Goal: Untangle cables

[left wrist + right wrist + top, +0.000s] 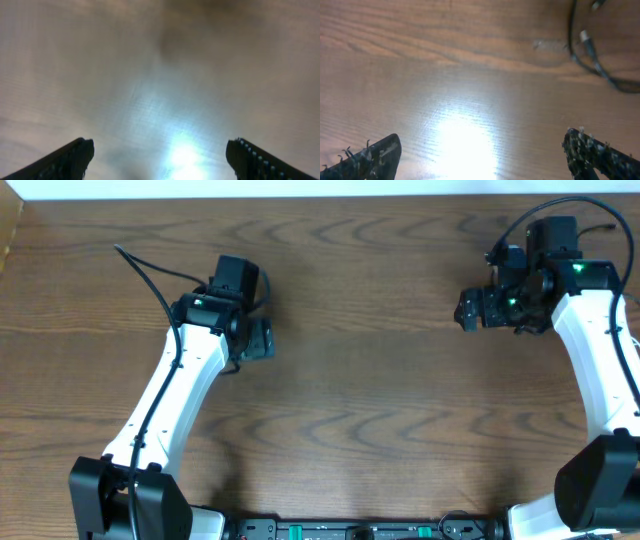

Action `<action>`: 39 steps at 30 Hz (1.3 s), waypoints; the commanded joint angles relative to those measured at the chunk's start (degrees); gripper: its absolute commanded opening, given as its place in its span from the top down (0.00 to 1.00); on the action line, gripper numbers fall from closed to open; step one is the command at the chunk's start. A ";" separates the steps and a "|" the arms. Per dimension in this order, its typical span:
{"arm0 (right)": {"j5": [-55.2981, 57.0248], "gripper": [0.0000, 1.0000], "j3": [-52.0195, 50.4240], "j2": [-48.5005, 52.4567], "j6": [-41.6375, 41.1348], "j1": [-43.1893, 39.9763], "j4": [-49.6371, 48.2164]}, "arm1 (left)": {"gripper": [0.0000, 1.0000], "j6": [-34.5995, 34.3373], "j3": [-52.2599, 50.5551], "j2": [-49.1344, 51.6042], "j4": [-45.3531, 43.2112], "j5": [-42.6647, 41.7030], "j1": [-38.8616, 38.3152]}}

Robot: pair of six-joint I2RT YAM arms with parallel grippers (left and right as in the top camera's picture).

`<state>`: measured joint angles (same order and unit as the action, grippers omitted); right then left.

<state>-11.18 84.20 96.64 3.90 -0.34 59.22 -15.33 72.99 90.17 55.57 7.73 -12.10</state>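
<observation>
A thin black cable (577, 52) with a small silvery plug end (585, 36) lies on the wooden table at the top right of the right wrist view, beyond my right gripper (482, 145) and apart from it. The right gripper is open and empty over bare wood; it also shows in the overhead view (470, 310). The white cable is not in view. I cannot make out either cable in the overhead view. My left gripper (160, 147) is open and empty well above the table, and it also shows in the overhead view (258, 340).
The wooden table (370, 380) fills the overhead view. Thicker black robot cables (150, 275) (590, 205) run along the left arm and loop above the right arm. Glare spots lie on the wood under both grippers.
</observation>
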 commanded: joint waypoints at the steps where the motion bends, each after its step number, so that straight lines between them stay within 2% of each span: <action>1: 2.67 0.01 -0.02 0.02 -5.25 -0.76 2.71 | 0.11 0.02 0.74 -0.57 4.90 -0.11 0.20; 5: 2.71 0.01 -0.81 -0.68 -5.09 -2.80 5.14 | 0.10 -0.09 -0.76 -3.89 4.61 -5.62 0.20; 10: 2.91 0.01 -9.92 -8.04 -5.09 -3.48 -1.64 | 0.10 0.72 -6.25 -12.02 -0.13 -5.57 0.20; 15: 3.13 0.01 -25.31 -23.04 -4.96 -3.45 -13.46 | 0.09 0.72 -16.33 -25.86 -7.93 -5.60 0.20; 16: 3.13 0.01 -30.40 -29.07 -4.46 -3.37 -16.90 | 0.00 0.68 -19.69 -31.28 -10.38 -5.60 0.20; 17: 3.13 0.01 -32.76 -32.09 -4.48 -3.37 -18.32 | 0.00 0.63 -21.00 -33.48 -11.28 -5.60 0.20; 21: 3.13 0.01 -40.81 -45.92 -4.50 -3.37 -20.83 | 0.01 0.26 -26.32 -44.09 -12.35 -5.40 0.20; 24: 2.99 0.01 -44.02 -53.72 -4.66 -3.37 -19.61 | 0.01 0.28 -26.73 -48.06 -11.89 -5.40 0.20; 28: 1.36 0.01 -44.22 -57.13 -5.27 -3.37 -13.07 | 0.01 0.28 -26.73 -48.37 -11.87 -5.40 0.20; 39: 0.13 0.01 -44.22 -56.98 -5.99 -3.37 -11.39 | 0.01 0.28 -26.75 -47.12 -11.74 -5.40 0.20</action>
<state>-10.52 40.40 39.72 -1.10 -3.64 47.77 -15.14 46.46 42.76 43.64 2.02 -12.05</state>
